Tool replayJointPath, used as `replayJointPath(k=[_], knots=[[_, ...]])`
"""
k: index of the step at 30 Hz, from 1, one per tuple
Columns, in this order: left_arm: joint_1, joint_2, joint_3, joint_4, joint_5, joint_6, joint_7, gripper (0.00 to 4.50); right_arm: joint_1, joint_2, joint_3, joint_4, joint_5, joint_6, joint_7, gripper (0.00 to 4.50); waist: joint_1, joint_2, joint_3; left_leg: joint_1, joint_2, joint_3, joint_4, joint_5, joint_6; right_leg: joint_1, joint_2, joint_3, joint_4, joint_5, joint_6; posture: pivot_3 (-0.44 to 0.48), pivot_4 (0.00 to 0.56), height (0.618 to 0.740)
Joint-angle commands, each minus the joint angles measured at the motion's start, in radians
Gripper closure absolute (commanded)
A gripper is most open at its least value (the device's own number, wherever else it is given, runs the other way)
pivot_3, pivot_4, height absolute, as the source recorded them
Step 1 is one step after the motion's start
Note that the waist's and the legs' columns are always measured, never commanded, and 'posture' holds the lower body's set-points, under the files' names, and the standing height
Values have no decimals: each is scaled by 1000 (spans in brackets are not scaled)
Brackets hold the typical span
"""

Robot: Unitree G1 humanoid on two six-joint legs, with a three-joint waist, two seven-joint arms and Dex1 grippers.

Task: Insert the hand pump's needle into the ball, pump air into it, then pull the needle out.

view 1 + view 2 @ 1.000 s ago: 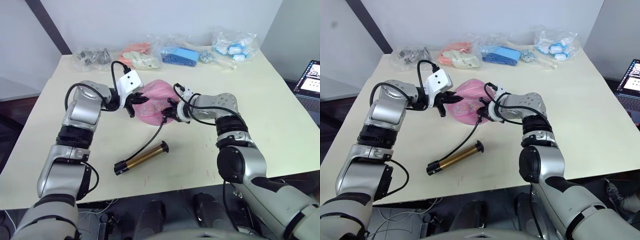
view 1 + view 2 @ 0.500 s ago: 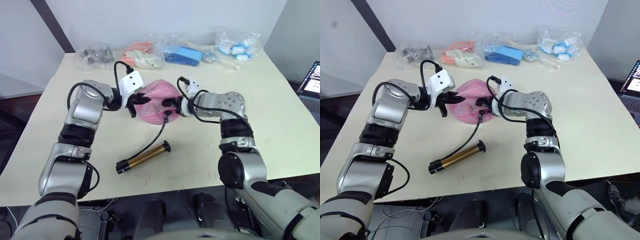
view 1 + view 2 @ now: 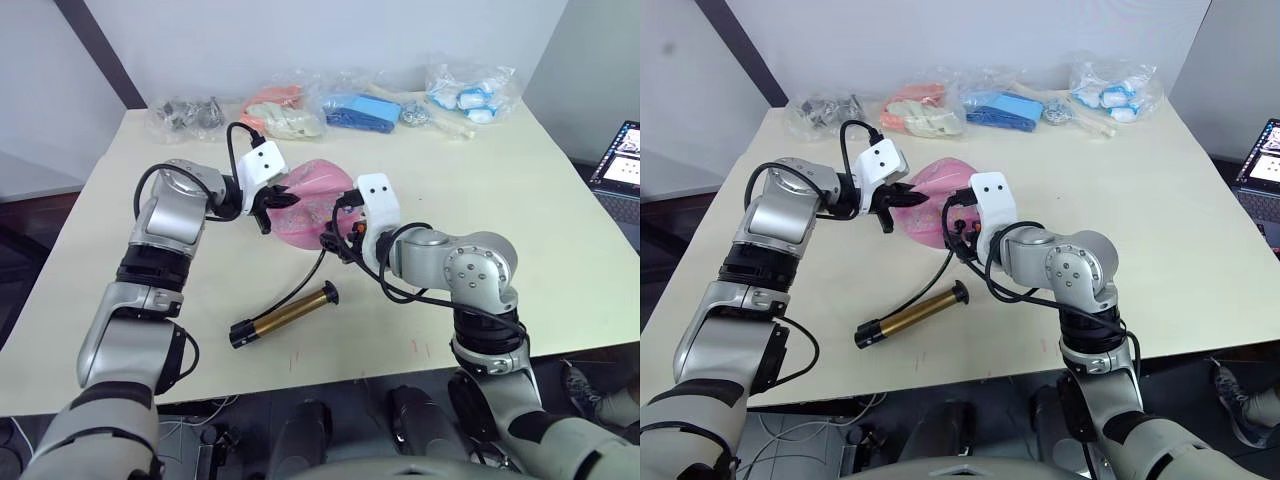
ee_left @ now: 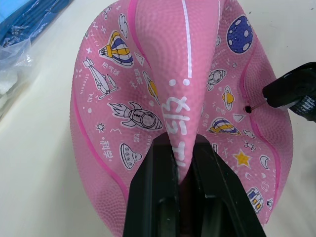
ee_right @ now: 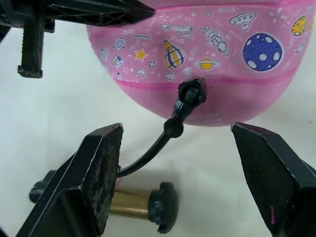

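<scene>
The ball (image 4: 163, 94) hangs above mid-table, flat and folded, pink rubber with a pebbled skin, pale seams and small cartoon prints. My left gripper (image 4: 177, 163) is clamped on a raised fold of it, one finger either side of the ridge. I judge the rubber soft and limp: it creases under the pinch and will give little resistance until air goes in. The pebbled surface should grip well.

The hose (image 5: 168, 133) runs from the pump up to the ball's near edge, where its black tip fitting (image 5: 191, 91) sits against the rubber. The needle itself is hidden by the fitting; I take it to be seated in the valve, though I cannot confirm depth. The hose looks thin and flexible, and likely tugs the needle if the pump is dragged.

My right gripper (image 5: 173, 182) hangs wide apart, holding nothing, just above the hose and pump.

The pump (image 3: 285, 315) lies on the table (image 3: 560, 200) on my side of the ball. Barrel is smooth gold metal, rigid, probably light and somewhat slippery; the black T-handle (image 5: 163, 212) and end cap (image 3: 238, 336) offer surer purchase. I would take the barrel near the cap with one gripper and the handle with the other.
</scene>
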Motion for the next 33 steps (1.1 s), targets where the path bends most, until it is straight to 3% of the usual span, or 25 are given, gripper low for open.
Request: replayJointPath(k=[1,7,10,17,33], knots=[[35,1,-54,51,37,14,-13,4500,-11,71,-28,6,-62,-56,-31,820,1,0,0,0,0,0,0,0,0,0,0,0,0,0,0,0,150,740],[33,6,-59,52,40,7,-16,4500,-36,112,-51,83,-115,-114,-18,820,1,0,0,0,0,1,0,0,0,0,0,0,0,0,0,0,150,740],[32,7,-60,51,40,8,-18,4500,-56,130,-56,108,-115,-132,-3,1557,1,0,0,0,0,0,0,0,0,0,0,0,0,0,0,0,150,740],[41,12,-57,43,38,12,-17,4500,-63,166,-57,107,-83,-135,26,1557,0,0,0,0,0,0,0,0,0,0,0,0,0,0,0,0,150,740],[44,12,-58,42,37,13,-17,4500,-91,125,-32,111,-37,-117,95,1557,0,0,0,0,0,0,0,0,0,0,0,0,0,0,0,0,150,740]])
